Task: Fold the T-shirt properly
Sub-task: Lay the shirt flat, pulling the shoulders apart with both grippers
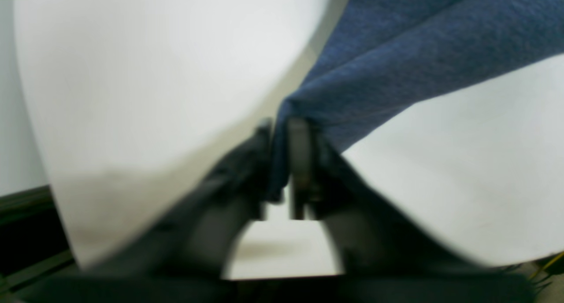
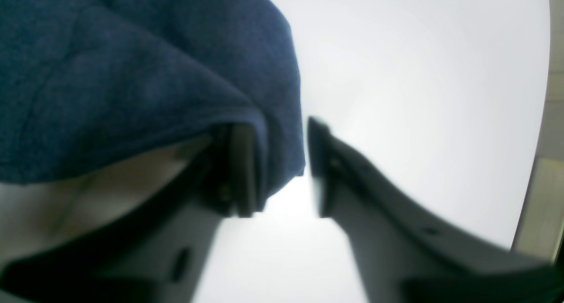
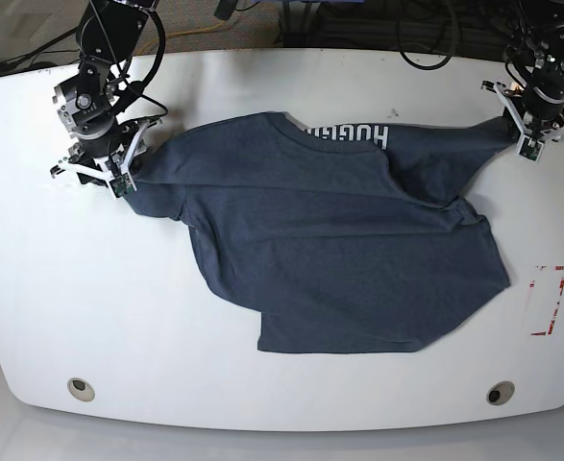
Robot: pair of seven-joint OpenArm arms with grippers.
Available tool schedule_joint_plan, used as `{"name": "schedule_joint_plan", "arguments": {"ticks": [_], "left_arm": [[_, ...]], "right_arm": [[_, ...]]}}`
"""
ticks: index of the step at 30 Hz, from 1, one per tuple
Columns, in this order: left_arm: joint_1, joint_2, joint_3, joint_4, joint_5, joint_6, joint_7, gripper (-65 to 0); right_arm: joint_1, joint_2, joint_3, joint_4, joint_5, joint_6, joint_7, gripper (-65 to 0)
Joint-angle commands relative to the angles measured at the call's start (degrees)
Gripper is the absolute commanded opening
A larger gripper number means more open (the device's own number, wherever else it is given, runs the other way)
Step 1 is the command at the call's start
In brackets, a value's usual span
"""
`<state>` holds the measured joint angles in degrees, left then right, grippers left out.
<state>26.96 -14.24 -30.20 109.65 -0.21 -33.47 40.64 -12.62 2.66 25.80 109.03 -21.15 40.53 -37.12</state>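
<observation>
While the T-shirt (image 3: 339,259) is lying spread across the middle of the white table (image 3: 89,317), both arms are working at its far corners. Left gripper (image 3: 522,130), at the far right of the base view, is pinching a bunched sleeve end; its wrist view is showing blue fabric (image 1: 396,56) running down between two jaws standing close together, clamped on the cloth. Right gripper (image 3: 118,168), at the far left, is sitting at the other sleeve; its wrist view is showing the jaws apart, cloth (image 2: 132,74) draping over one finger (image 2: 240,171) and hanging into the gap, the other finger (image 2: 321,162) standing clear of it. White lettering (image 3: 344,136) is showing near the collar, at the far edge. A red-marked patch (image 3: 547,300) is lying on the table's right side.
</observation>
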Motion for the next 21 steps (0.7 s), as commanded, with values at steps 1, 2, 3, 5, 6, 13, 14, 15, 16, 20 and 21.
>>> {"name": "schedule_joint_plan", "arguments": {"ticks": [1, 2, 3, 5, 6, 13, 14, 15, 16, 20, 21], "left_arm": [[-0.02, -0.75, -0.35, 1.08, -0.36, 0.29, -0.86, -34.2], [-0.02, -0.75, -0.35, 1.08, -0.36, 0.29, -0.86, -27.9], [-0.1, -0.75, -0.35, 1.08, -0.36, 0.29, -0.86, -23.3], [-0.28, -0.75, -0.18, 1.08, -0.54, 0.29, -0.86, -13.1], [-0.28, -0.75, -0.09, 1.08, -0.63, 0.29, -0.86, -10.8], [-1.33, -0.75, -0.35, 3.54, -3.79, 0.02, -0.86, -11.7], [-1.6, -0.84, -0.35, 4.16, -5.46, 0.02, -0.86, -11.7], [-1.6, -0.84, -0.35, 4.42, -6.96, 0.02, -0.86, -11.7], [-1.77, -0.93, -0.35, 4.42, -8.01, 0.02, -0.86, -11.7], [-3.27, -1.1, -0.27, 4.51, -11.35, 0.02, -0.95, -11.8], [-4.24, -1.01, -0.27, 4.51, -11.79, 0.02, -0.86, -11.8]], "right_arm": [[0.53, -1.12, 0.0, 2.13, 1.41, -0.53, 1.12, -29.5], [0.53, -1.64, 0.09, 2.4, 2.55, -0.53, 1.12, -26.0], [0.62, -1.64, 0.18, 2.66, 3.7, -0.53, 1.04, -23.8], [0.36, -1.73, 0.26, 2.92, 8.0, -0.53, 0.77, -19.7], [0.27, -1.73, 0.26, 3.1, 10.64, -0.53, -0.02, -19.0], [-0.78, -1.64, 0.35, 5.03, 30.6, -0.53, -10.22, -19.0], [-0.96, -1.64, 0.35, 5.12, 33.76, -0.53, -12.24, -19.0], [-1.31, -1.64, 0.62, 5.21, 36.58, -0.53, -14.17, -19.0], [-1.93, -1.64, 1.23, 5.21, 38.33, -0.53, -15.32, -19.2], [-4.12, -2.0, 6.33, 5.3, 48.71, -0.53, -17.78, -19.2], [-4.92, -2.0, 6.95, 5.3, 51.34, -0.53, -18.13, -19.2]]}}
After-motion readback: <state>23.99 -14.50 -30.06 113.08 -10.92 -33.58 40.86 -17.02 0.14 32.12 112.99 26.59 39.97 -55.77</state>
